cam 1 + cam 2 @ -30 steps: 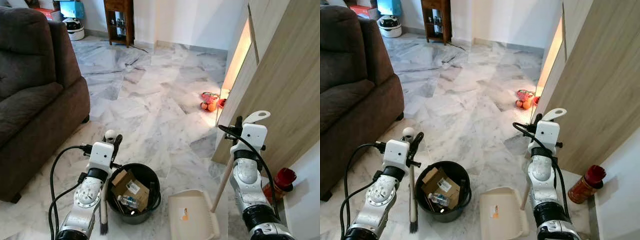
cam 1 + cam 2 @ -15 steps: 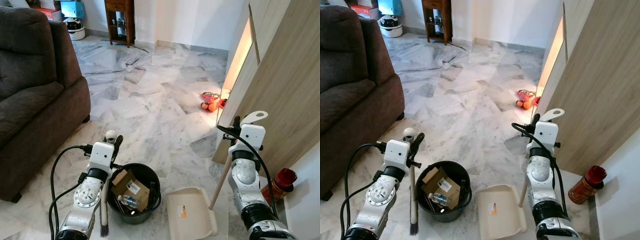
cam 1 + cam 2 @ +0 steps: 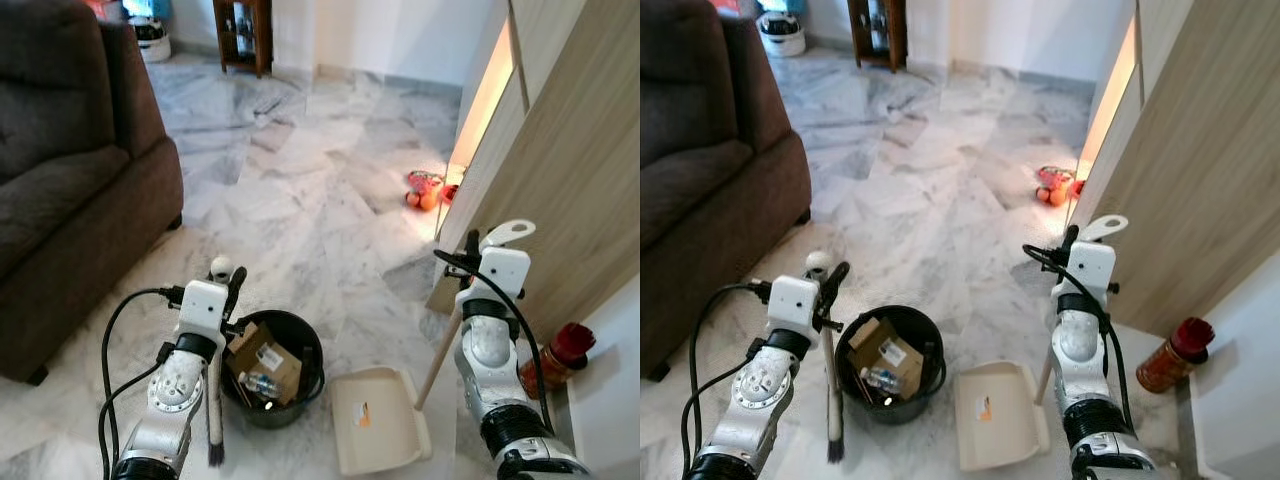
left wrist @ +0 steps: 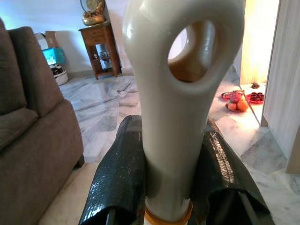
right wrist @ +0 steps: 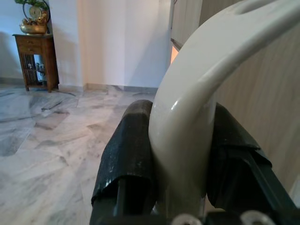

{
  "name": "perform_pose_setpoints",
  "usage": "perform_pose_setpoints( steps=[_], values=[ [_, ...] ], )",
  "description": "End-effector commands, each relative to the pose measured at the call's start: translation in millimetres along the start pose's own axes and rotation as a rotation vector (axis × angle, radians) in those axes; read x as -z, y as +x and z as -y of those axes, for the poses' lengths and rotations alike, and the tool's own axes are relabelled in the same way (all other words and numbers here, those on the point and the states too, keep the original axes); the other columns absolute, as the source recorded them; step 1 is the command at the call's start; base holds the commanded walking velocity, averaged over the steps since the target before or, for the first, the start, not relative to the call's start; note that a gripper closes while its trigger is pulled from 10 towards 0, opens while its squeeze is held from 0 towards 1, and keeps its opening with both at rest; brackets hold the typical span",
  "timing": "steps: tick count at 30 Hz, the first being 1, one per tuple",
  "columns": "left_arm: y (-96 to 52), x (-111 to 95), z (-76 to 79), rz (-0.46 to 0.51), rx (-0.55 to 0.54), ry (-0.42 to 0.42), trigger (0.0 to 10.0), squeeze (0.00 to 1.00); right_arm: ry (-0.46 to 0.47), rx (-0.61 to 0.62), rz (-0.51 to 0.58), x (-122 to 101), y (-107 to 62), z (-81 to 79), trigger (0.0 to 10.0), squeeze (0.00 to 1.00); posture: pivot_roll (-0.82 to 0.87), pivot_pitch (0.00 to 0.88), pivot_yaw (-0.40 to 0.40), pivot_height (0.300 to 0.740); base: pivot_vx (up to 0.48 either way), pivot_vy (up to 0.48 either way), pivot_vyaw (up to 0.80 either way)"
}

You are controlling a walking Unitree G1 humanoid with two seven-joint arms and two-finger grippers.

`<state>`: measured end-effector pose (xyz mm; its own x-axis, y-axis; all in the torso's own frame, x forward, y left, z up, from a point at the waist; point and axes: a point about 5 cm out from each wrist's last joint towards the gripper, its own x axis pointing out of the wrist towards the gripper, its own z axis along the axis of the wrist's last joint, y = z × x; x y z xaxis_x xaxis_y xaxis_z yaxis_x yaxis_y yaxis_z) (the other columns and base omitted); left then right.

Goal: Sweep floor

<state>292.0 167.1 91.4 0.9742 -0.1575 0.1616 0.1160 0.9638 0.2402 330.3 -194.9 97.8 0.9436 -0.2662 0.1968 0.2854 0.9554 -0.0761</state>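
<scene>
The cream-handled hand broom (image 3: 213, 400) stands upright beside the round black bin (image 3: 272, 368) — left gripper (image 4: 171, 173) clamped on its handle. The right gripper (image 5: 180, 154) grips the cream plastic dustpan (image 3: 375, 420) — flat on the marble floor (image 3: 300, 200).

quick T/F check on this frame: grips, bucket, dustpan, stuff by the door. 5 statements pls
1. The left gripper is shut on the broom handle. True.
2. The black bucket is empty. False: it holds cardboard pieces and other rubbish.
3. The right gripper is shut on the dustpan handle, and the cream dustpan sits on the floor beside the bucket. True.
4. The brown sofa is on the robot's right. False: it is on the robot's left.
5. The red-capped jar lies inside the dustpan. False: it stands on the floor near the wooden door, apart from the dustpan.
</scene>
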Motion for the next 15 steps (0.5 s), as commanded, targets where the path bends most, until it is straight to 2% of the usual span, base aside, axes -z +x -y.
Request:
perform_pose_setpoints(
  steps=[1, 15],
  values=[
    [4.2, -10.1, -1.3, 0.047, 0.003, 0.013, 10.0, 0.00, 0.013, 0.001, 0.041, -8.1, 5.3, -1.2, 10.0, 0.00, 0.06, 0.000, -0.041, 0.740, -0.319, 0.000, 0.00],
    [3.9, -9.4, -1.0, 0.043, 0.008, 0.010, 10.0, 0.00, 0.012, -0.005, 0.036, -6.4, 4.1, -1.9, 10.0, 0.00, 0.05, 0.000, -0.037, 0.740, -0.318, 0.000, 0.00]
  ],
)
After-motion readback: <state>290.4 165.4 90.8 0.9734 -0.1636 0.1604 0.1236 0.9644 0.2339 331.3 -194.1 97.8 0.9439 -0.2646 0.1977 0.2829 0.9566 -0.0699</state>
